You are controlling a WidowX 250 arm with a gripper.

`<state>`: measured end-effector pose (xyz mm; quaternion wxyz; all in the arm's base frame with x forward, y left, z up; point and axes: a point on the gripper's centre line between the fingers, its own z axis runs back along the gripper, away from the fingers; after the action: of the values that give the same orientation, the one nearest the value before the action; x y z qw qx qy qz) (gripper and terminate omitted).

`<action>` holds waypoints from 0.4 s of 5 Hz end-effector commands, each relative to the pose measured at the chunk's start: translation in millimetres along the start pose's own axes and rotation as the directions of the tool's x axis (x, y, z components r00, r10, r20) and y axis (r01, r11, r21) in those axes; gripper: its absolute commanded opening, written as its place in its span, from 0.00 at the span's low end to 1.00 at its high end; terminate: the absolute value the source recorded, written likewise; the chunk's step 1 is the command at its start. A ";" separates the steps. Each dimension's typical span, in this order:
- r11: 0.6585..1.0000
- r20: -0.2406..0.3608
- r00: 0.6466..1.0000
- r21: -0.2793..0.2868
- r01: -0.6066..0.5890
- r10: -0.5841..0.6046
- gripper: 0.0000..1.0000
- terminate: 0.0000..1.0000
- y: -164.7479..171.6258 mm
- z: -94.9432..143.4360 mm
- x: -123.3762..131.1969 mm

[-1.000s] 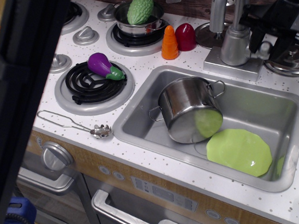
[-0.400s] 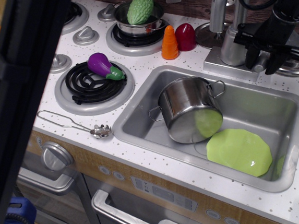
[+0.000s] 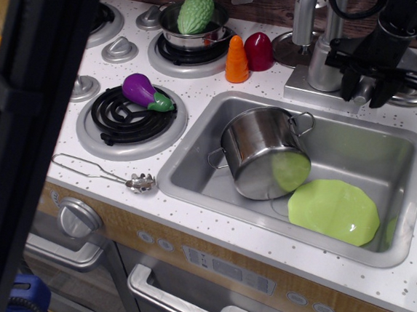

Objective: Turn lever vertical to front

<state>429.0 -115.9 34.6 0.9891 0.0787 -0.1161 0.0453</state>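
Observation.image shows the black pincer (image 3: 367,89) at the upper right of the frame, its two fingers pointing down and spread on either side of the lever (image 3: 364,88), a small silver-grey stub sticking out from the faucet body (image 3: 322,64) toward the front. The fingers look parted rather than clenched, straddling the lever without a firm grip that I can confirm.

Compared with a second ago, the pincer has lowered a little over the lever, and in the last fraction of a second it has only settled slightly. I judge the turning push to be about over; the lever itself appears to have turned toward the front already.

Room is tight. The faucet body sits just left of the fingers, the tall spout (image 3: 306,1) rises behind, and a round metal lid (image 3: 410,86) lies just right on the table (image 3: 289,247). Toward the lower part of the frame the sink (image 3: 382,137) rim is close, but beyond it the basin is open, so a sweep frontward has space.
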 end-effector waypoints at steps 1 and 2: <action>0.999 0.114 0.993 0.036 0.007 -0.011 1.00 0.00 1.7 49.4 18.2; 0.998 0.100 0.995 0.060 0.011 -0.017 1.00 0.00 7.1 62.5 12.3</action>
<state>414.0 -114.6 66.3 0.9840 0.1289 -0.1192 0.0290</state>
